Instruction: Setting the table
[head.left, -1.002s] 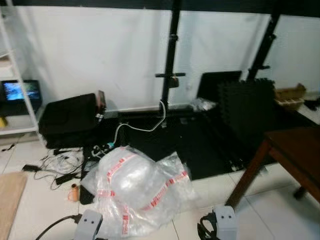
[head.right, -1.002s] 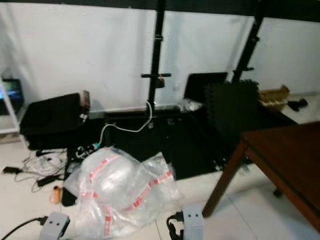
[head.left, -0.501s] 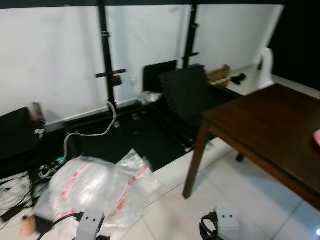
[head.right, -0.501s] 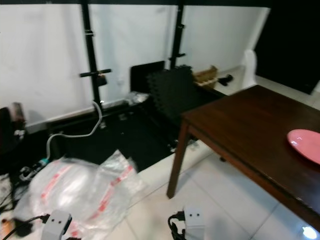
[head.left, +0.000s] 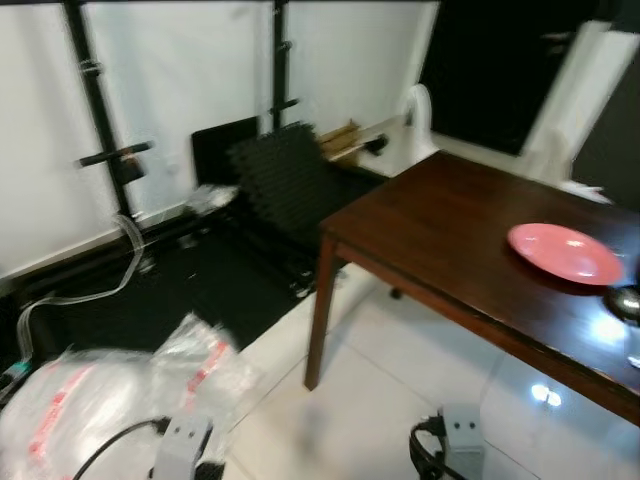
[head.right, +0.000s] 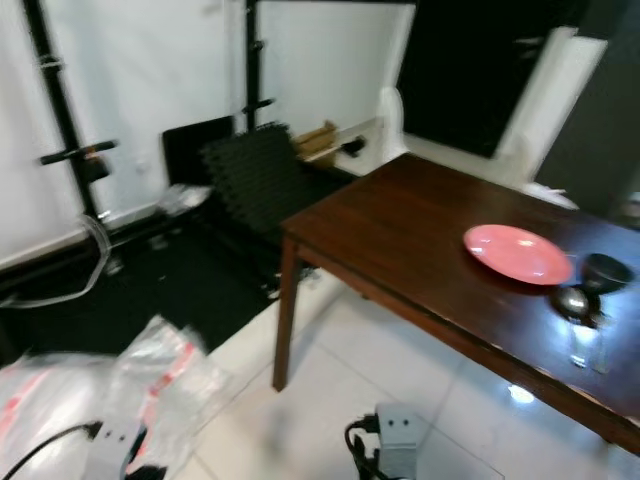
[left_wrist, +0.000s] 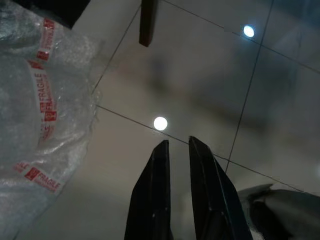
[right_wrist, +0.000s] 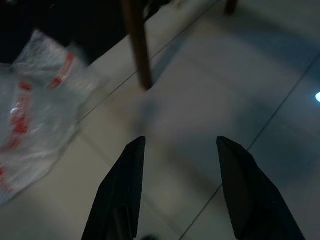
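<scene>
Seen from head height, looking forward and down across the dark wooden surface (head.right: 420, 240) and its pink plate (head.right: 518, 253), both eye views sharing the same scene, slightly offset. Looking close along each arm's jaws at the tiled floor (left_wrist: 210, 75), both wrist views catching the bubble wrap (left_wrist: 35, 110) and a table leg (right_wrist: 137, 45).

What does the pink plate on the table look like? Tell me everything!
The pink plate is round, shallow and plain, smooth and slightly glossy like plastic or ceramic. It looks empty and lies flat on the dark brown wooden table, toward the table's right part as the robot sees it. A small dark bowl sits just to its right. The picture is too blurry to show finer detail.
</scene>
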